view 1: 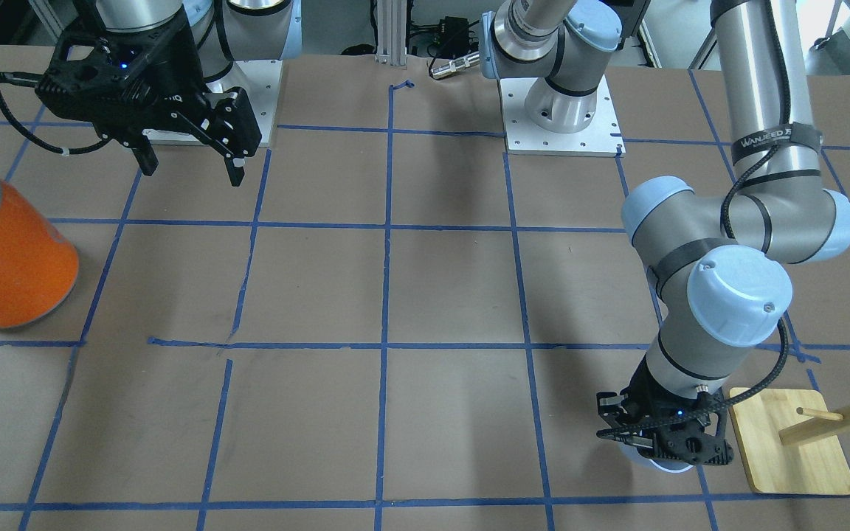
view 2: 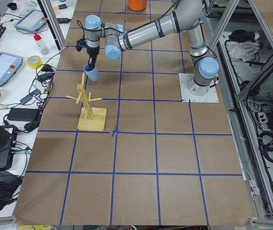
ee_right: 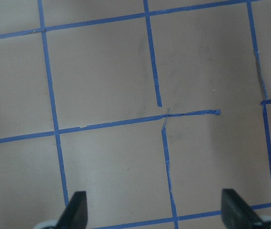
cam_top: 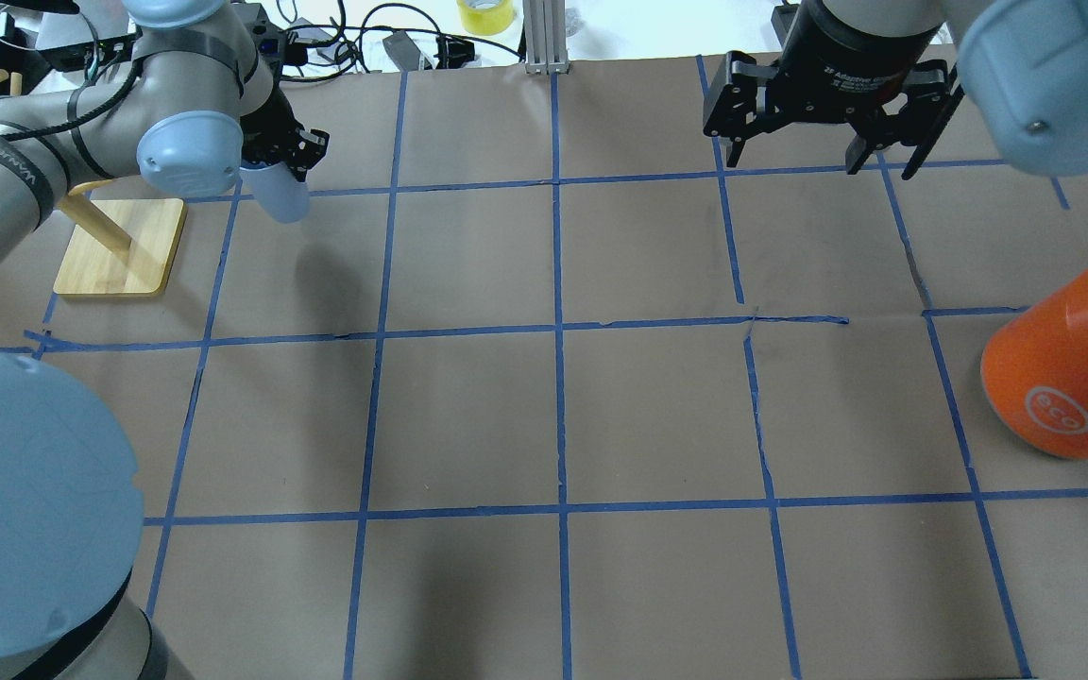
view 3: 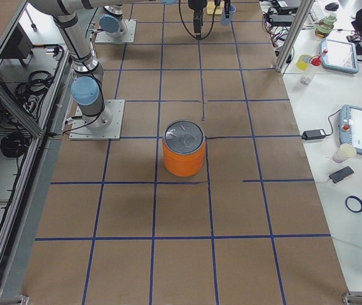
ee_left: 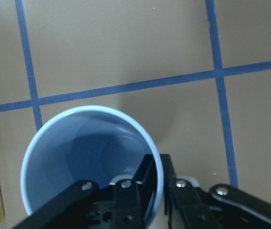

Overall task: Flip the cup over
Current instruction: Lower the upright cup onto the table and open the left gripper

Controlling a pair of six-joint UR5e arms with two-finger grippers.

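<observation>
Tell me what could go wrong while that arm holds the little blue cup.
1. The left tool pinches only one wall of the cup, one finger inside, one outside; turning it over could make it slip or swivel.
2. The wooden rack stands close beside it; a wide swing might knock its pegs.

Tabletop (cam_top: 553, 416): brown paper cover, blue tape grid (cam_top: 560, 499) across whole surface, one line broken and kinked right of centre. Orange can (cam_top: 1063, 378) with silver top upright at right edge, mid-depth. Wooden stand base (cam_top: 124, 250) flat at far left. Two metal arm base plates (view 1: 561, 122) at near edge.
</observation>
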